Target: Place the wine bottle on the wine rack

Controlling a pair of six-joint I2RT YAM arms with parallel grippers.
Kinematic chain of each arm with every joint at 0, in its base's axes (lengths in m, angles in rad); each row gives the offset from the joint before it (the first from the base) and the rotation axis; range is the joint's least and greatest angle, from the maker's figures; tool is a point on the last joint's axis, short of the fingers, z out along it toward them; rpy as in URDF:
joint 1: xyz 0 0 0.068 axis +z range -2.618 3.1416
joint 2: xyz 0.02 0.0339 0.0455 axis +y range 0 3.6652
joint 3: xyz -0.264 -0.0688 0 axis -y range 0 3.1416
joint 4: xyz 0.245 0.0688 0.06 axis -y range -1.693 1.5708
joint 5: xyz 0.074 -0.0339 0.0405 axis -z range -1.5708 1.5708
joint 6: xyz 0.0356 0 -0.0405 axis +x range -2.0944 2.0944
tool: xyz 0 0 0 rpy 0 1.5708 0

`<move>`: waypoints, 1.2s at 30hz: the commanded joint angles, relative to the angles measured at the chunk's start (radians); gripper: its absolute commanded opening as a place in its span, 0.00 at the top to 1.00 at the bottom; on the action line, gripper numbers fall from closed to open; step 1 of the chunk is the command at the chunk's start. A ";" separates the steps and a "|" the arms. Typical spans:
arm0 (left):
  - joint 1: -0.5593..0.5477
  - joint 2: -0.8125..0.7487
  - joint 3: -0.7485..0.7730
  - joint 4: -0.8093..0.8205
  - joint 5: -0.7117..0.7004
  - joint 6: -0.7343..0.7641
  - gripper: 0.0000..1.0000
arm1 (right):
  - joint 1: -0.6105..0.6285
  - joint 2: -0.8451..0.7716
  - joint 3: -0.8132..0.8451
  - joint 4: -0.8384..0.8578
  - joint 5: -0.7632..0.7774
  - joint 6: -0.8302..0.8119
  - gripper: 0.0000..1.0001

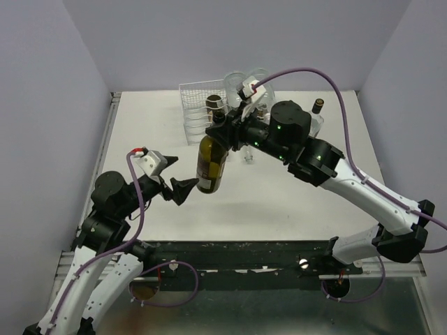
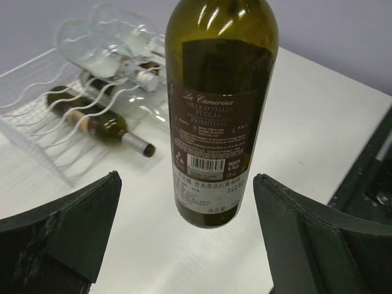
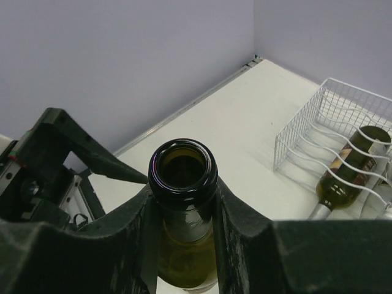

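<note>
The job was under way but unfinished. The wine bottle (image 1: 211, 164) hung clear of the table, its neck clamped between the closed jaws of the right gripper (image 3: 184, 211). It was not yet on the wine rack (image 1: 190, 105), which stood beyond those jaws with another dark bottle (image 2: 86, 116) lying inside. The right arm stretched far forward over the table. The left gripper (image 1: 186, 189) pointed at the bottle's base, which sat just ahead of its wide-spread jaws, touching neither.

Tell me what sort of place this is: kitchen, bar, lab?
Likely a lab test cell: plain walls boxing in a white table that holds a wire wine rack and bottles, with robot arms bolted at its edge.
</note>
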 commanded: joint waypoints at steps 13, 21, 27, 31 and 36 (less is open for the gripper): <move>0.006 0.260 -0.032 0.174 0.626 -0.108 0.01 | 0.009 -0.189 -0.133 0.061 -0.143 0.159 0.99; 0.006 0.274 -0.104 0.275 0.641 -0.163 0.01 | 0.009 -0.225 -0.144 0.162 -0.194 0.173 0.99; 0.006 0.294 -0.077 0.288 0.648 -0.156 0.03 | 0.009 -0.250 -0.176 0.214 -0.225 0.193 0.99; 0.004 0.308 -0.004 0.214 0.624 -0.079 0.12 | 0.009 -0.259 -0.173 0.200 -0.222 0.200 0.99; -0.002 0.340 0.000 0.252 0.647 -0.071 0.30 | 0.007 -0.273 -0.187 0.206 -0.225 0.211 0.99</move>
